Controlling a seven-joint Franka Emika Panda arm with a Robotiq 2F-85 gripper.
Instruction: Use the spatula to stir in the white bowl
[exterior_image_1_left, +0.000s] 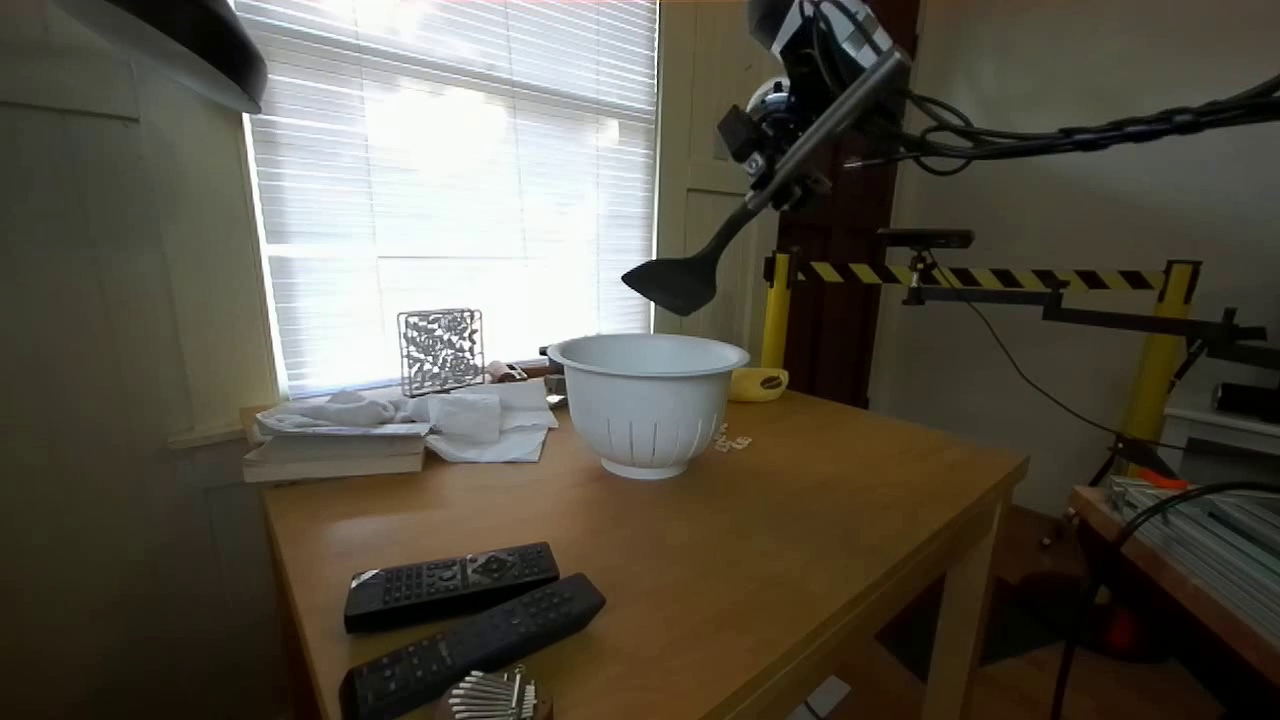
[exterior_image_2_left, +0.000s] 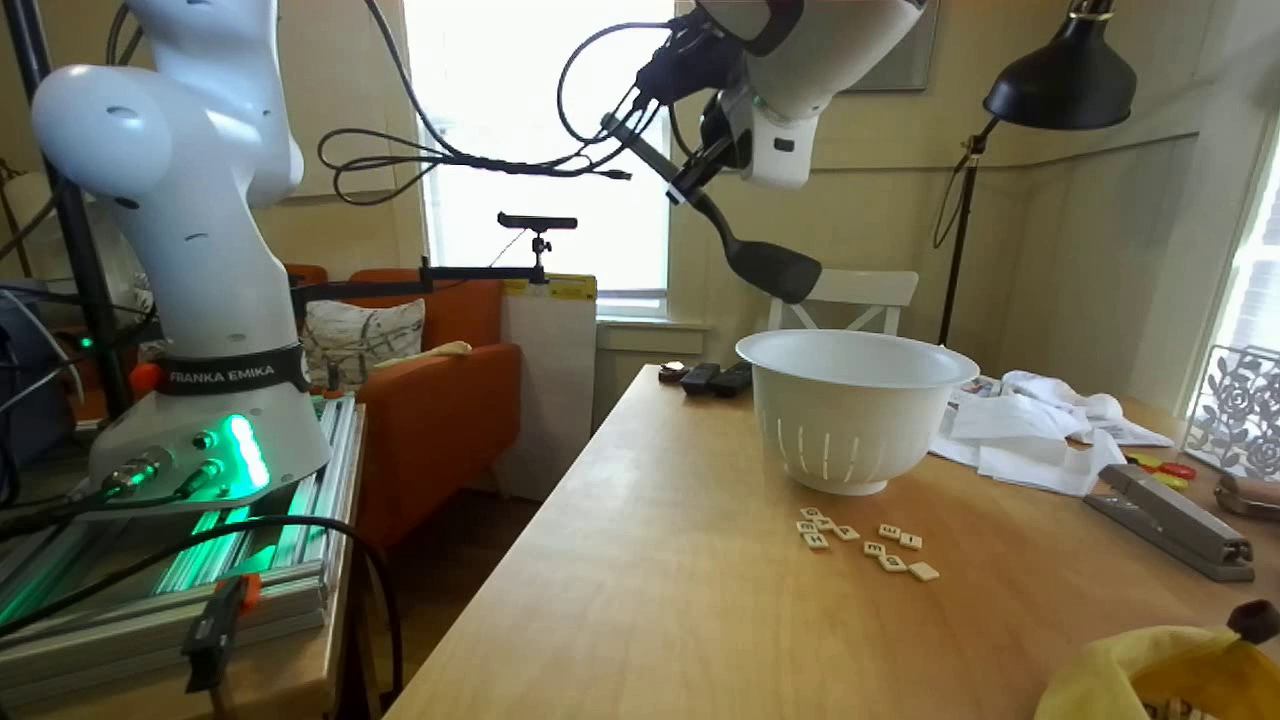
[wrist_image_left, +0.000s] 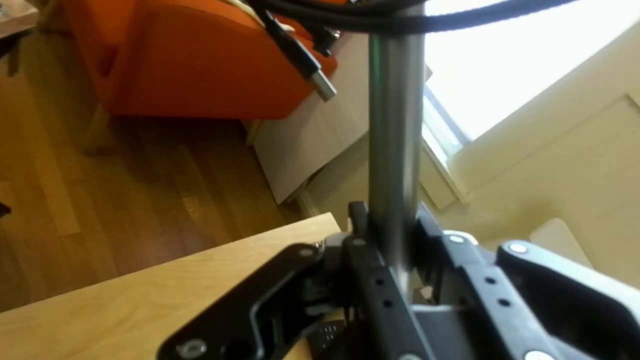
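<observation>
The spatula has a dark flat head (exterior_image_1_left: 678, 283) and a long silver-grey handle. In both exterior views its head hangs tilted down above the white bowl, apart from the rim; it also shows in an exterior view (exterior_image_2_left: 775, 268). My gripper (wrist_image_left: 392, 217) is shut on the handle, which runs up between the fingers in the wrist view (wrist_image_left: 395, 125). The gripper also shows high above the table in an exterior view (exterior_image_2_left: 688, 182). The white bowl (exterior_image_1_left: 650, 410) stands upright on the wooden table, also in an exterior view (exterior_image_2_left: 855, 420). Its inner floor is hidden, and the wrist view does not show it.
Letter tiles (exterior_image_2_left: 885, 548) lie beside the bowl. A stapler (exterior_image_2_left: 1170, 525), a yellow pouch (exterior_image_2_left: 1150, 665), white papers (exterior_image_1_left: 480, 420) and a wire rack (exterior_image_1_left: 441, 350) are on the table. Two black remotes (exterior_image_1_left: 452, 583) lie at the far end. Loose cables (exterior_image_2_left: 470, 160) hang from the arm.
</observation>
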